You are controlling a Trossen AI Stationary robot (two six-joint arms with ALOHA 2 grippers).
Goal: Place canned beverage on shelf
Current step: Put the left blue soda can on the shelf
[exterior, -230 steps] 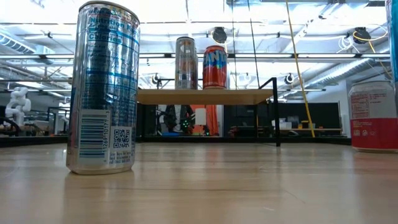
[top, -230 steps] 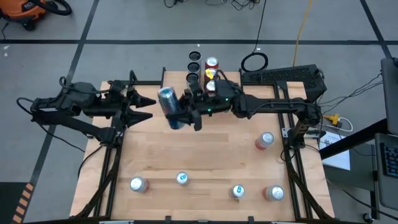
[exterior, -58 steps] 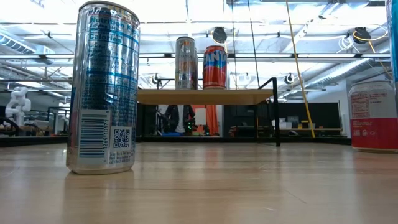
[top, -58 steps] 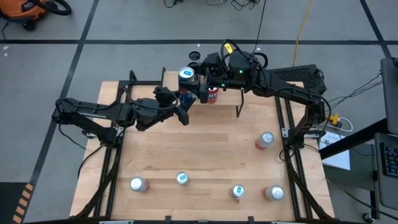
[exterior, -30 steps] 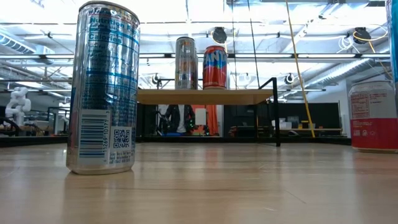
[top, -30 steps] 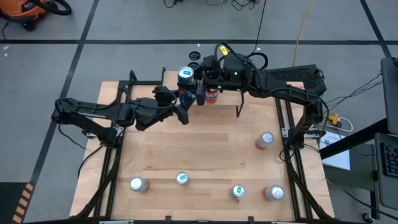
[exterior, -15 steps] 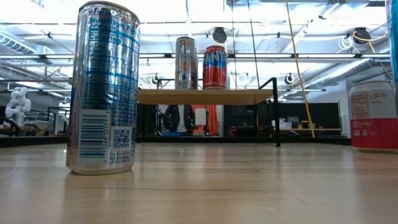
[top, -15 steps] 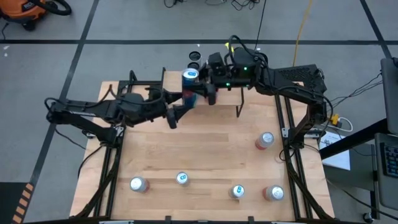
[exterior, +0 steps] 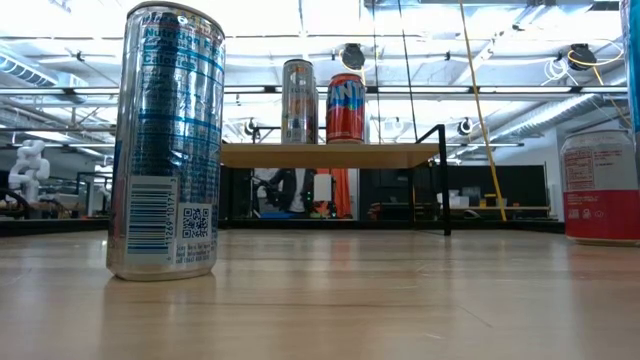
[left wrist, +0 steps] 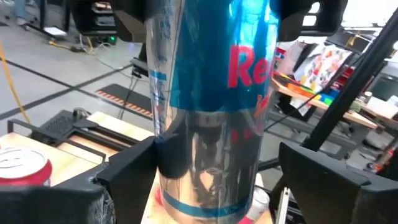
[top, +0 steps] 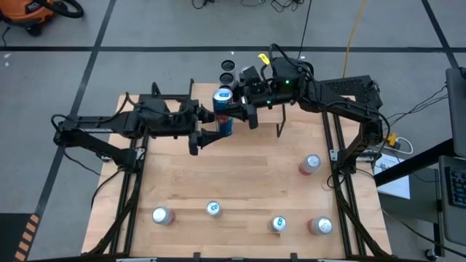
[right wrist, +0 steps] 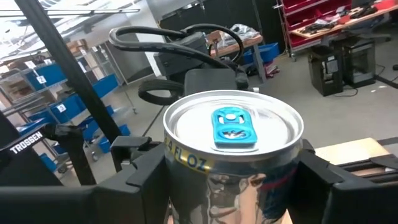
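Grey workshop floor surrounds a light wooden tabletop (top: 218, 175), seen from above with both dark arms reaching toward its far middle. On the left, the left claw (top: 202, 133) sits just beside the blue can (top: 223, 115), its fingers (left wrist: 124, 180) spread apart on either side of the can's lower body without pressing it. In its wrist view the blue and silver can (left wrist: 211, 106) stands upright between those open fingers. To the right, the right claw (top: 238, 110) is clamped on the same can near its top, holding it upright above the tabletop; the right wrist view shows the silver lid with its blue tab (right wrist: 233, 127) between that claw's fingers (right wrist: 146, 171).

Behind the held can, the shelf (exterior: 330, 154) stands at the far edge, mostly hidden under the right arm from above. From table height its board carries a slim can (exterior: 298, 101) and an orange can (exterior: 346, 107) side by side. Five more cans stand well apart along the near and right parts of the tabletop, among them a white and red one (top: 310, 163) at the right.
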